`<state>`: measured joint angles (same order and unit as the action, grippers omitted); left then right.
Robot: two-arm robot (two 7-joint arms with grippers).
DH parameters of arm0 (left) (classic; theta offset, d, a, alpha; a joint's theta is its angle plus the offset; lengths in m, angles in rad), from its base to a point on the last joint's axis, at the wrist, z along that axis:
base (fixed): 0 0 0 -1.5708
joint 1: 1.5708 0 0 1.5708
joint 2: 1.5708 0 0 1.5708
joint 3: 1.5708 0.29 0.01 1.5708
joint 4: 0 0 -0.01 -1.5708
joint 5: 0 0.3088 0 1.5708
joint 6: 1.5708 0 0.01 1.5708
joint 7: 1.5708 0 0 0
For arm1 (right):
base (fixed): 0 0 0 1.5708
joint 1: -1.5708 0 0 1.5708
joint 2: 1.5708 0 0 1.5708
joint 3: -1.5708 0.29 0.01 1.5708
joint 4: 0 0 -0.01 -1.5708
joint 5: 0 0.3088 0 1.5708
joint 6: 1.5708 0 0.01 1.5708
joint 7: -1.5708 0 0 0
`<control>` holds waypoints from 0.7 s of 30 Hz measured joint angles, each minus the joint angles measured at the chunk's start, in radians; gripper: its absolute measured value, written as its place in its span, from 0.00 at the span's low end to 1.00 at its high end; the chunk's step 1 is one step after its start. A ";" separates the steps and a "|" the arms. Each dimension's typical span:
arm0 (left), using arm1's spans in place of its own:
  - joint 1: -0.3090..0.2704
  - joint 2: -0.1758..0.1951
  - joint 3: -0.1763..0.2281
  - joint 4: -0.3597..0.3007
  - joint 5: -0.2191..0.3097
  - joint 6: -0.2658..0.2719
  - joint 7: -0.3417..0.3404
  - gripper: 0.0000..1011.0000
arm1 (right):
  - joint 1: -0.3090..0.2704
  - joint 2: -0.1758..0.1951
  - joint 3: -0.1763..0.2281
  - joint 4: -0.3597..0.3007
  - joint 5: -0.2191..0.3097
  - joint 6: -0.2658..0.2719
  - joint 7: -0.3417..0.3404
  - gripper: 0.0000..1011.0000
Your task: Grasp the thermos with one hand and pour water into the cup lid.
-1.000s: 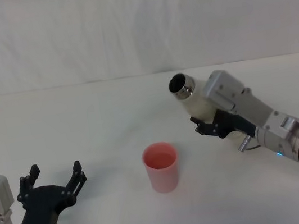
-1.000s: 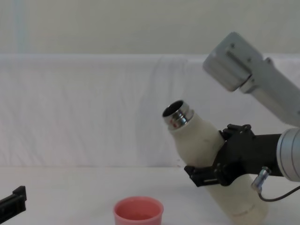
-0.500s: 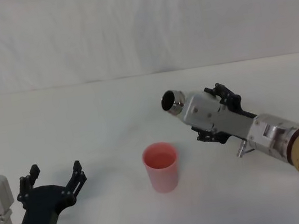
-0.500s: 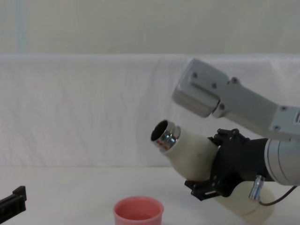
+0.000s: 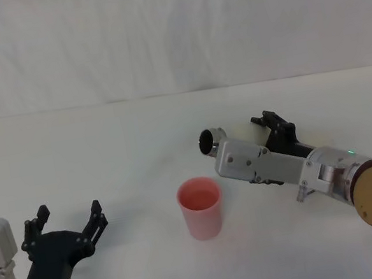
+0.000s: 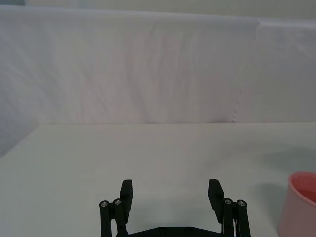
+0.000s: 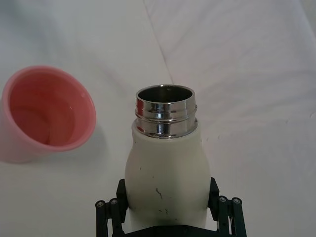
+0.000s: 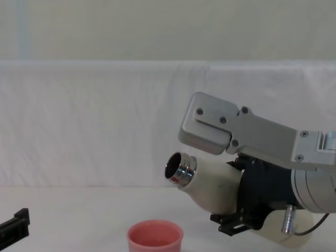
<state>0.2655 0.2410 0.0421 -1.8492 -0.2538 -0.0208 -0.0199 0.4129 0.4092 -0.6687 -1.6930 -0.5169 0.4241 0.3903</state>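
The cream-white thermos (image 5: 244,132) is off the table and tilted steeply, almost on its side. Its open steel neck (image 8: 179,169) points toward the pink cup lid (image 5: 200,206) and sits above and just right of the rim. My right gripper (image 7: 168,210) is shut on the thermos body (image 7: 165,177), one black finger on each side. The cup lid (image 7: 47,111) stands upright on the table with a wet sheen inside. I see no stream at the thermos mouth. My left gripper (image 5: 70,213) rests open and empty at the near left, and the cup lid (image 6: 302,202) stands to its right.
A white cloth covers the table (image 5: 102,146), and a white curtain hangs behind it. Free room lies all around the cup lid (image 8: 155,236). The right wrist's grey camera housing (image 8: 233,134) sits above the thermos.
My right gripper has rolled and lowered, tipping the thermos further over. Its neck has dropped and moved left toward the cup lid. The left arm and the cup lid have not moved.
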 joint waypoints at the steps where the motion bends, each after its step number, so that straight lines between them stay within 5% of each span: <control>1: 0.000 0.000 0.000 0.000 0.000 0.000 0.000 0.99 | 0.000 0.000 0.000 -0.001 -0.004 0.000 0.002 0.95; 21: 0.000 0.000 0.000 0.000 0.000 0.000 0.000 0.99 | 0.001 -0.002 -0.012 -0.008 -0.108 -0.032 0.035 0.95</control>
<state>0.2655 0.2410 0.0421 -1.8492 -0.2538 -0.0208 -0.0199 0.4140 0.4067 -0.6806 -1.7012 -0.6245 0.3924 0.4252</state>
